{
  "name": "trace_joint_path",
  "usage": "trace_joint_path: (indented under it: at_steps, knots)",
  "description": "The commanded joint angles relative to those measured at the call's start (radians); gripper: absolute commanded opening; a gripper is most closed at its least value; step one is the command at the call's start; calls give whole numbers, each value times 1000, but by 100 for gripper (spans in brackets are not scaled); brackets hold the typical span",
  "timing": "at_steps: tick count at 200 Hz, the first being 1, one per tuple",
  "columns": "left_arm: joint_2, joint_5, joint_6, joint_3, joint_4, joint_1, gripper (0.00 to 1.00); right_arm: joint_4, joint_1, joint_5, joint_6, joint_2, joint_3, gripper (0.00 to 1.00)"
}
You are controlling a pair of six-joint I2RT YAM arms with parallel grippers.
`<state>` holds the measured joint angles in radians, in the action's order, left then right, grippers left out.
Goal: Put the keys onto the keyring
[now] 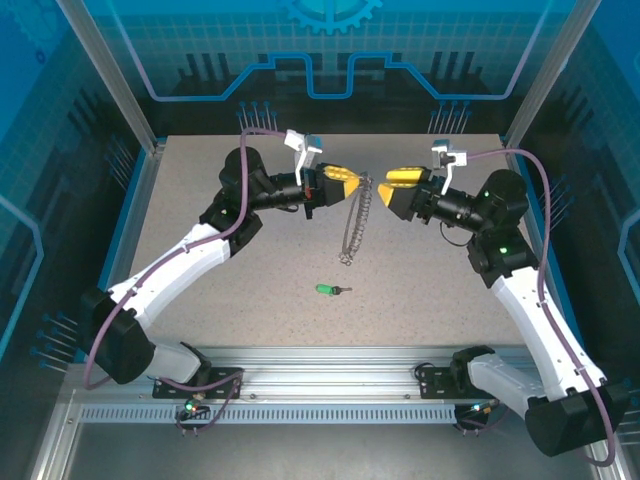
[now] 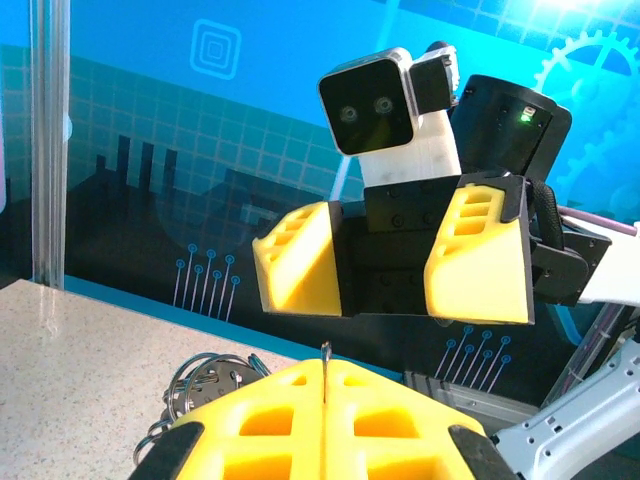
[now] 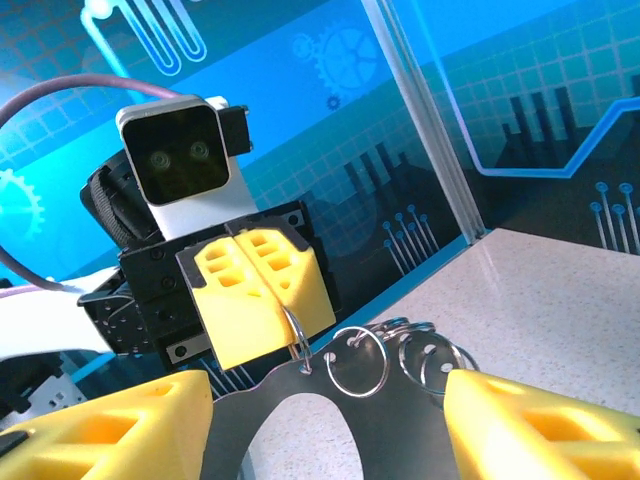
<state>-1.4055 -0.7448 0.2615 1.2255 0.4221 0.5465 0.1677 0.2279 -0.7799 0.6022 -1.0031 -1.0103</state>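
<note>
Step, as judged: pickup; over counter (image 1: 250,300), left end effector (image 1: 350,185) should hold keyring (image 1: 358,215) steady while right end effector (image 1: 386,187) closes on band beside left one; left: clenched on keyring, chain dangling toward 6 o'clock; right: released, jaws wide, flanking band; key: flat on counter, 7 o'clock of chain, well apart.

From above, the key (image 1: 328,290) is too small for its blade to be made out; the keyring (image 1: 357,215) is a thin blur whose links run together; whether the right gripper (image 1: 383,187) touches it cannot be told. At the left wrist, the left gripper (image 2: 325,385) runs off the lower edge and hides most of the keyring; at the right wrist, the keyring's lower part is cropped.
</note>
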Motion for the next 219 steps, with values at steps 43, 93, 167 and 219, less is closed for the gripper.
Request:
trace_joint_path:
  at_steps: [43, 93, 167, 219]
  knots:
    - [-11, -36, -38, 67, 18, 11, 0, 40, 31, -20, -15, -42, -43, 52]
    - [-6, -27, -38, 67, 10, 18, 0, 90, 58, -10, 13, -61, -48, 43]
    - [-2, -21, -41, 65, 0, 27, 0, 91, 99, 8, 7, -69, -65, 34]
    - [7, 2, -34, 57, 13, 31, 0, 85, 104, 15, 5, -71, -53, 30]
